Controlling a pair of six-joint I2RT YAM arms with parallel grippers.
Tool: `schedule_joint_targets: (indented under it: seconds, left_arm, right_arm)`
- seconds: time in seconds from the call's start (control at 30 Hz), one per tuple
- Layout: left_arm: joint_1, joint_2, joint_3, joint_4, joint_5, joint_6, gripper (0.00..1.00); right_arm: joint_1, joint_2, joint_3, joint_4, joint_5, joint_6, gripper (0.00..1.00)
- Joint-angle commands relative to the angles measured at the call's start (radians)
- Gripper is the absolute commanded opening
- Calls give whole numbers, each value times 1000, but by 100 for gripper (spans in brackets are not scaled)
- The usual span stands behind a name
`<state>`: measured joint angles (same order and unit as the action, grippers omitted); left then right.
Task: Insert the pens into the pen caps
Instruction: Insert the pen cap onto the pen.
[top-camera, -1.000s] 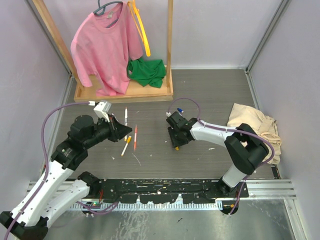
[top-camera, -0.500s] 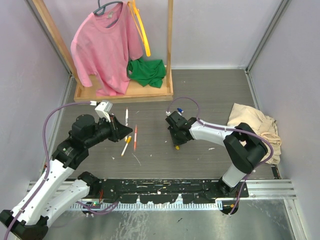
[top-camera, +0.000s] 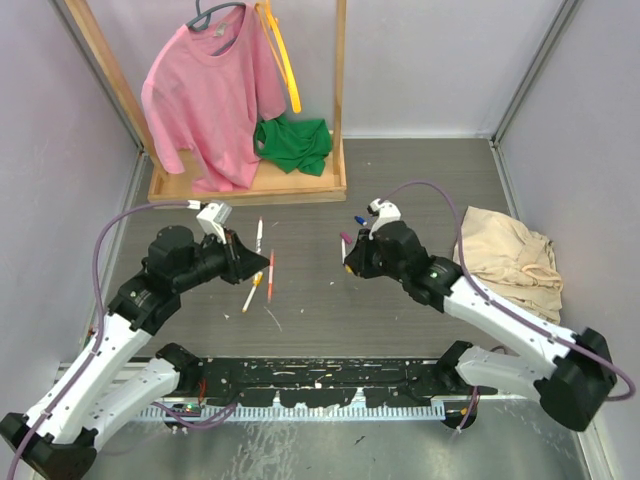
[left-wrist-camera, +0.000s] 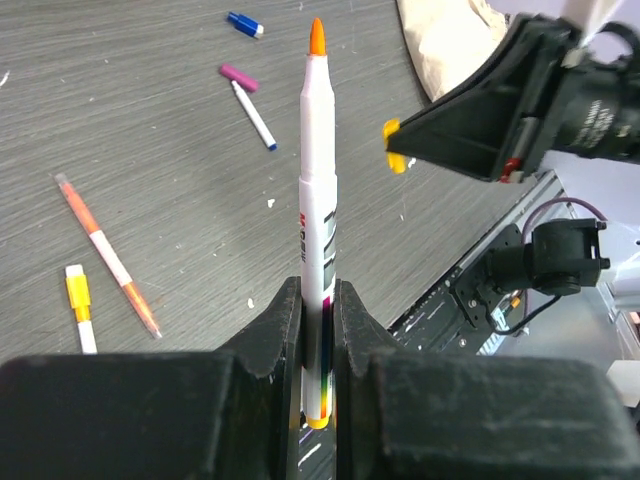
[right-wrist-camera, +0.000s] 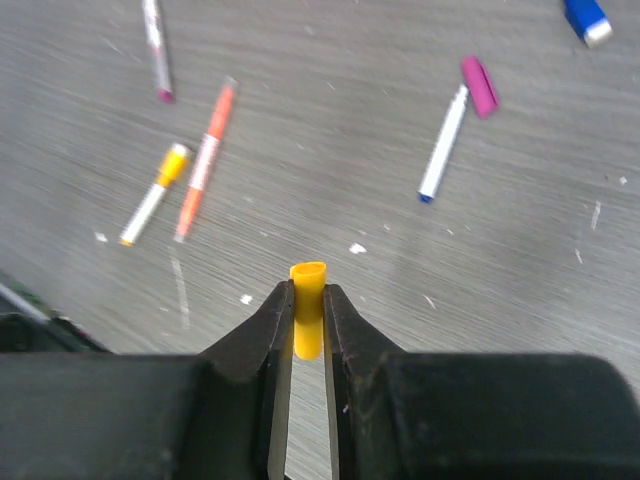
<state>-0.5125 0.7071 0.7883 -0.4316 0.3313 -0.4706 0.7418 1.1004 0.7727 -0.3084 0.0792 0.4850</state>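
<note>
Both arms are up over the grey tabletop (top-camera: 420, 190), with open air between them. The left claw (left-wrist-camera: 318, 300) is clamped tight on the orange-tipped pen (left-wrist-camera: 318, 200). Its white barrel stands straight out of the jaws, and the tip is free on all sides. Facing it, some way off, the right claw (right-wrist-camera: 307, 312) is pinched shut on the yellow cap (right-wrist-camera: 308, 280), open mouth outward (yellow cap, orange tip, mind you).

Below that gap, everything lies flat on the tabletop. The orange pen (right-wrist-camera: 205, 160) and the yellow-ended pen (right-wrist-camera: 155, 195) lie side by side nearer the left claw, with a reddish-tipped pen (right-wrist-camera: 155, 45) just beyond them. Nearer the right claw is the blue-tipped pen (right-wrist-camera: 443, 145) with the magenta cap (right-wrist-camera: 479, 86) at its far end; whether they touch I cannot tell. The blue cap (right-wrist-camera: 585, 18) sits farther out.

The left wall (top-camera: 50, 200) runs close by the left arm. The wooden rack (top-camera: 340, 120) fills the far left corner, with a pink shirt (top-camera: 210, 100) hanging and a green cloth (top-camera: 295, 145) on its base. A beige cloth (top-camera: 505, 255) is heaped toward the right wall (top-camera: 590, 150), just beside the right forearm. The black rail (top-camera: 320, 372) lines the near edge.
</note>
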Motion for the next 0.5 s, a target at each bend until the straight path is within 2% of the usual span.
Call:
schedule_joint_targets:
  seconds: [0.0, 0.13, 0.3, 0.47]
  left_arm:
    - [-54, 8, 24, 77, -7, 13, 0]
    - [-237, 43, 28, 104, -174, 29, 0]
    - [-484, 111, 17, 213, -362, 38, 0]
    - [-554, 172, 12, 330, -379, 34, 0]
  right_arm:
    - [-5, -134, -45, 177, -32, 117, 0]
    - [-4, -245, -82, 291, -35, 192, 0]
    - [-4, -366, -160, 502, -8, 297, 0]
    - [-4, -443, -246, 700, 18, 391, 0]
